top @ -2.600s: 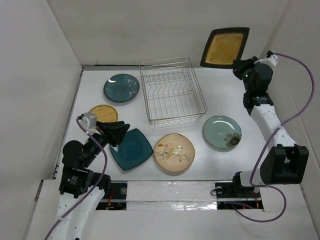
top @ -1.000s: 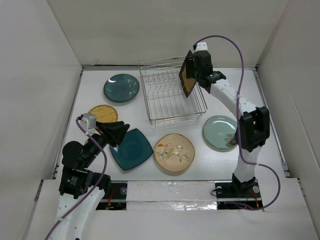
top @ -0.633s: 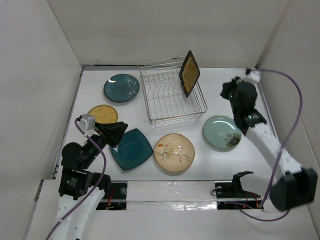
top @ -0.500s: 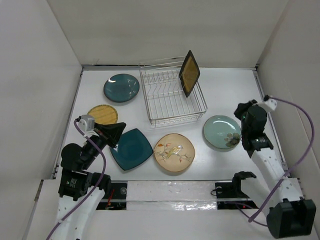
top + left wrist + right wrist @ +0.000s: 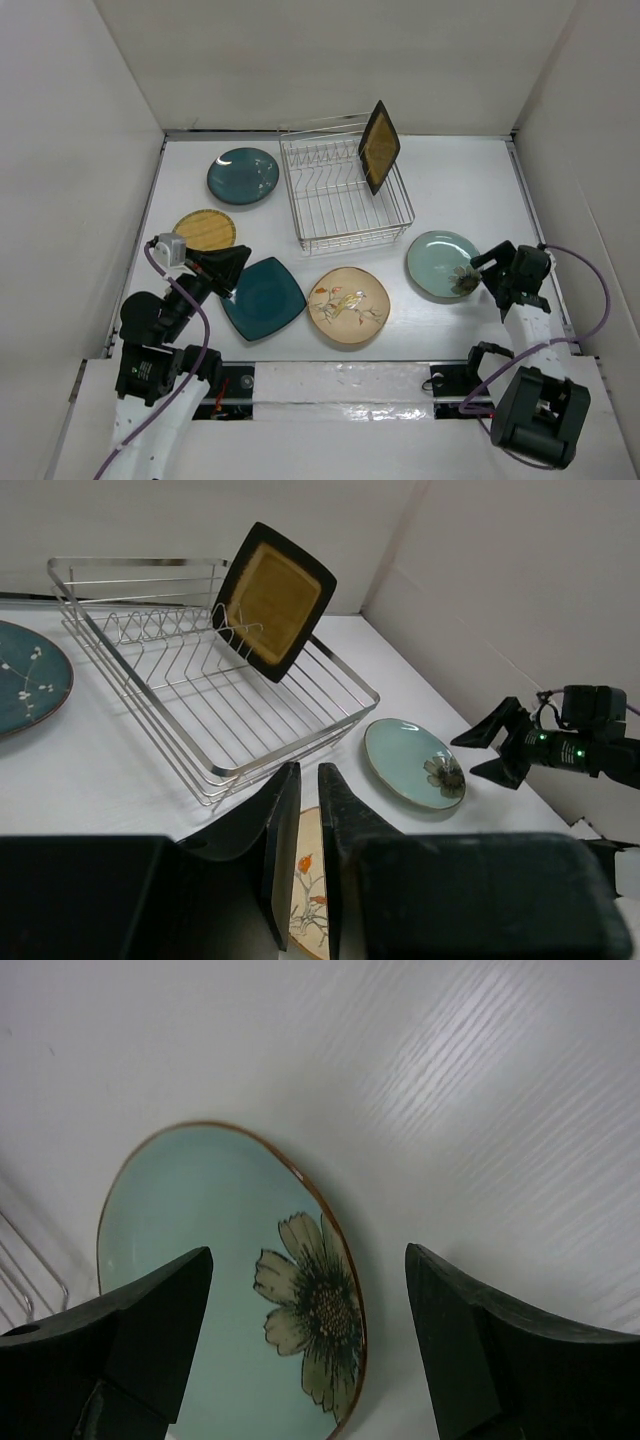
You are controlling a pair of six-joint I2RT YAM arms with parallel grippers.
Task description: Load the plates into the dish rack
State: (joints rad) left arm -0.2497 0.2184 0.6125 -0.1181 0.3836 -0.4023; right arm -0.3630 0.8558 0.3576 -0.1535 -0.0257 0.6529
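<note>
With its jaws spread wide, the right gripper (image 5: 484, 275) should be lowered squarely astride the 3 o'clock rim of the pale green round flower-painted plate (image 5: 438, 260) before closing.

Shiny silver wire dish rack (image 5: 345, 195); glossy glazed pale green plate (image 5: 200, 1245); yellow plate (image 5: 205, 228) looks woven, perhaps matt; table (image 5: 500, 1080) finely ribbed

The amber square plate (image 5: 276, 600) stands tilted inside the dish rack (image 5: 200, 695).
</note>
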